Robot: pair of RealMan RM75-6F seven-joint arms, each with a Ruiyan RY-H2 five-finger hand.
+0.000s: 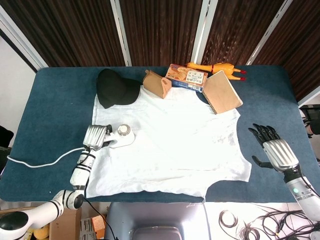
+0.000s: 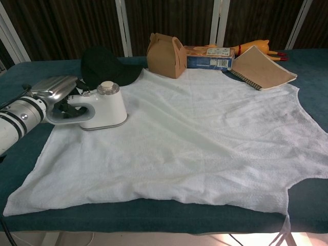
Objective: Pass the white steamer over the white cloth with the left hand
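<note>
The white steamer (image 1: 122, 137) (image 2: 102, 107) stands upright on the left part of the white cloth (image 1: 175, 145) (image 2: 205, 133), near the cloth's left edge. My left hand (image 1: 96, 136) (image 2: 54, 89) grips the steamer's handle from the left. Its white cord (image 1: 45, 160) trails off over the blue table. At the right table edge my right hand (image 1: 272, 147) hovers off the cloth, fingers spread and holding nothing; the chest view does not show it.
A black cap (image 1: 115, 89) (image 2: 105, 66) lies just behind the steamer. A brown paper box (image 1: 156, 85) (image 2: 165, 55), a printed carton (image 1: 187, 77), a rubber chicken (image 1: 215, 67) and a brown notebook (image 1: 222, 92) (image 2: 264, 66) line the cloth's far edge.
</note>
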